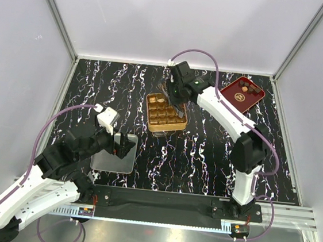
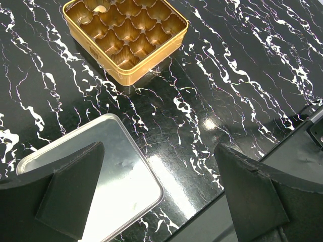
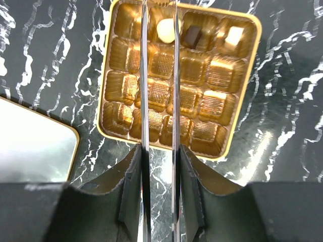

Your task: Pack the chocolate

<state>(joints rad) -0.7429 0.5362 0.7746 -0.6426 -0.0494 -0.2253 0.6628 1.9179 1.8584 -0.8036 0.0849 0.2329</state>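
The gold tin (image 1: 165,114) (image 2: 126,38) (image 3: 217,108) lies mid-table with its grid of cells showing. In the right wrist view three chocolate pieces sit in its far row: a cream round one (image 3: 165,29), a dark one (image 3: 192,35) and a tan square one (image 3: 234,36). My right gripper (image 1: 176,93) (image 3: 159,151) is shut on a pair of thin metal tongs (image 3: 144,91). Their blades reach over the tin, either side of the cream piece. I cannot tell whether they touch it. More chocolate (image 1: 247,85) lies on the dark red tray (image 1: 239,99). My left gripper (image 1: 125,146) (image 2: 159,151) is open and holds nothing.
A flat silver lid (image 1: 111,157) (image 2: 116,176) (image 3: 30,146) lies near the front left, under the left gripper. The dark red tray sits at the back right corner, close to the wall. A metal rail (image 1: 164,201) runs along the table's near edge.
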